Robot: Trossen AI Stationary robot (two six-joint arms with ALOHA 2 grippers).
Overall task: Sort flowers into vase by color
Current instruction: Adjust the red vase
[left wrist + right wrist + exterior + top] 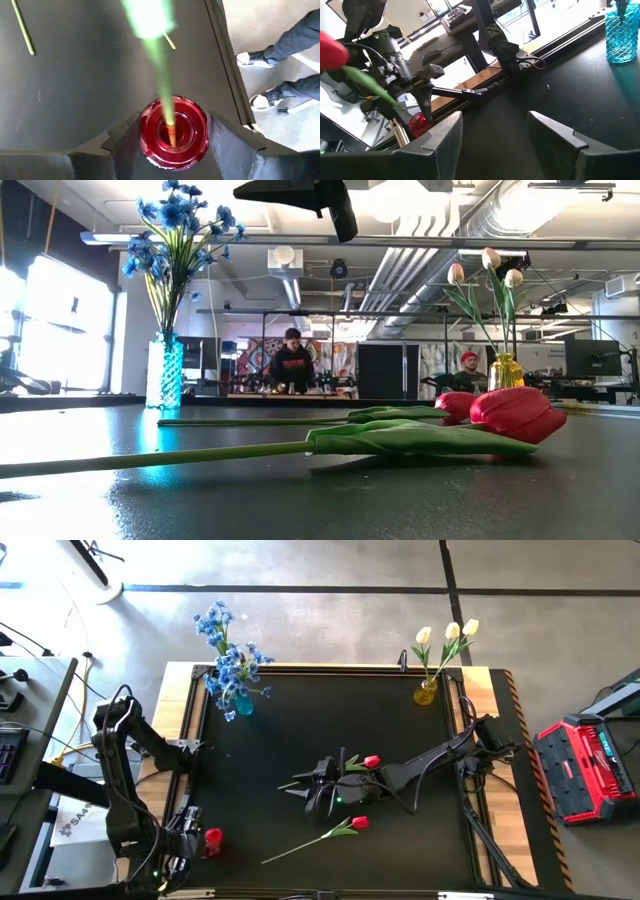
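1. High view: the left tool sits at the near left corner of the tabletop, just beside a red vase.
   - The right tool reaches to mid-tabletop.
   - One red tulip lies beside the right arm, and a second red tulip lies nearer the front edge, its stem running off to the left.
   - Blue flowers stand in a blue vase at the far left.
   - Cream tulips stand in a yellow vase at the far right.

2. Low view: both red tulips lie flat, the nearer one in front of the farther one.
   - The blue vase and the yellow vase stand upright behind them.
   - Two people are in the room beyond.

3. Left wrist view: the left tool is released, its fingers spread on either side of the red vase.
   - A green stem goes down into the vase mouth (blurred near the camera) and touches neither finger.

4. Right wrist view: the right tool is released, with nothing between its fingers.
   - Farther off, the left tool hangs over the red vase.
   - A red tulip head leans out on its stem.
   - The blue vase shows at the far edge.
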